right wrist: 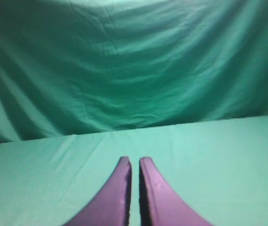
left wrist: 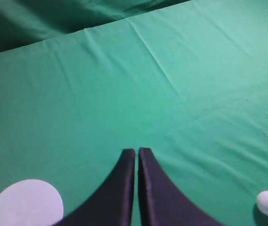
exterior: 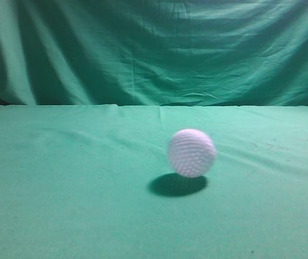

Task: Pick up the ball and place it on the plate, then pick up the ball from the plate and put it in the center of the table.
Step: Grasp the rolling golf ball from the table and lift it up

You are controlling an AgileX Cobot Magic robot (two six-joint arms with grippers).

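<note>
The green curtain point(exterior: 154, 48) hangs behind the cloth-covered table point(exterior: 62, 205). A pale round plate point(left wrist: 25, 203) lies on the cloth, low in the left wrist view. The left gripper point(left wrist: 137, 151) and right gripper point(right wrist: 134, 161) both have fingers pressed nearly together, holding nothing. The ball point(exterior: 192, 152) sits free on the cloth, well apart from the plate.

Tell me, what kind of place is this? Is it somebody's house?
Probably not a house. It looks like a robot test setup: a table covered in green cloth, a green curtain behind, and only a ball and a plate set out.
</note>
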